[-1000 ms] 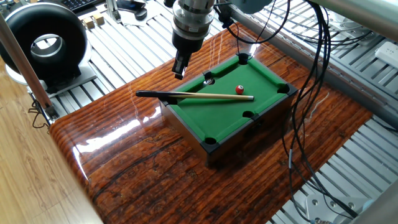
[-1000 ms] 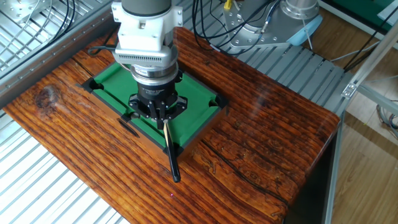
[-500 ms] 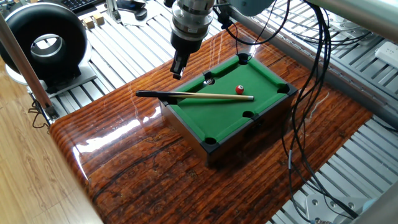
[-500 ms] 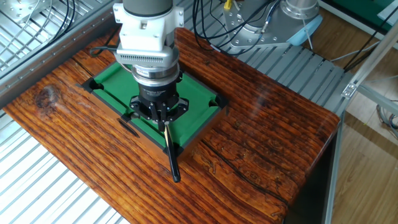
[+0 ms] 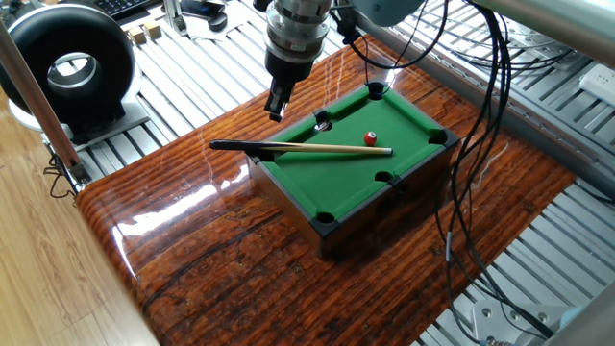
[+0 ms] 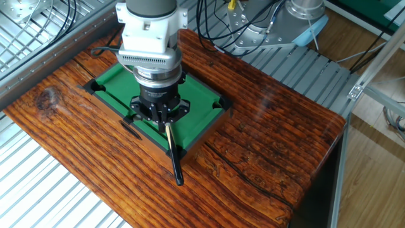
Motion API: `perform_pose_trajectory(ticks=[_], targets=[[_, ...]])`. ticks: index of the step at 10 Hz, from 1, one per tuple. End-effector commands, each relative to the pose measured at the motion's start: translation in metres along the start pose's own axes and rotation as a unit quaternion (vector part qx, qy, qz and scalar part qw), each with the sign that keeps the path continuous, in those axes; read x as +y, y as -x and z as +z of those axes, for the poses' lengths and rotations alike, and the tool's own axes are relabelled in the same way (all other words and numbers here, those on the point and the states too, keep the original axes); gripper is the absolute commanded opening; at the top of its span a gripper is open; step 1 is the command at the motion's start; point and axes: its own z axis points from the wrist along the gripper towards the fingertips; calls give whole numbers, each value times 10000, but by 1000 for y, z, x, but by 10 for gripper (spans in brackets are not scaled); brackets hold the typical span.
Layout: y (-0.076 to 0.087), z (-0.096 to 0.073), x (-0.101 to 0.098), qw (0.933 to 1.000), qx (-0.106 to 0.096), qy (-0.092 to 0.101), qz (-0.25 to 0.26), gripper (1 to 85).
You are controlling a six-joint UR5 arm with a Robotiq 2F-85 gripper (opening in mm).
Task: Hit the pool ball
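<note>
Gripper (image 5: 278,104) above the far-left rim of the toy pool table (image 5: 336,168), off the felt, fingers close together with nothing between them; gap or contact at the tips not resolvable. In the other fixed view, gripper (image 6: 160,113) and wrist over the middle of the green box (image 6: 202,123), hiding most of the felt.

Red ball (image 5: 370,138) on the felt, towards the far long rail, just beside the pale tip end of the cue stick (image 5: 307,148); touching or a hair apart, cannot tell. Ball not visible in the other fixed view, behind the arm.

Cue lying flat across the left short rail, dark butt jutting out past the table edge over the glossy wooden board (image 5: 211,231); in the other fixed view the cue (image 6: 173,152) runs out from beneath the gripper and over the box edge, butt low over the board (image 6: 278,145).

Black pockets at the corners and mid-rails. Open felt right of and beyond the ball. Bare board all around the box, widest at the near side. Cables (image 5: 461,144) hanging close by the right end of the table. Black ring-shaped device (image 5: 72,67) well apart, off the board's left corner.

No readable writing or brand marks anywhere.
</note>
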Motion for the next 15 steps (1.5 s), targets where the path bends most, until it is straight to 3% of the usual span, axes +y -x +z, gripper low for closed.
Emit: perform_pose_trajectory(ticks=[1, 2, 3, 4, 5, 6, 7, 8, 9, 12, 15], targets=[[-16, -2, -13, 9988, 294, -234, 302, 10], [-29, -3, 0, 9981, 555, 4, 272, 10], [-30, -3, 13, 9980, 567, 257, 78, 10], [-25, -4, 25, 9973, 483, 491, 244, 10], [-21, -4, 28, 9975, 410, 560, 156, 137], [1, 0, 28, 9981, 47, 605, 40, 240], [17, 10, 20, 9984, -61, 561, 33, 337], [47, 21, 17, 9965, -475, 643, -229, 560], [61, 26, 20, 9944, -666, 723, -394, 700], [66, 41, 10, 9948, -561, 641, -552, 673], [56, 44, 22, 9957, -254, 725, -518, 583]])
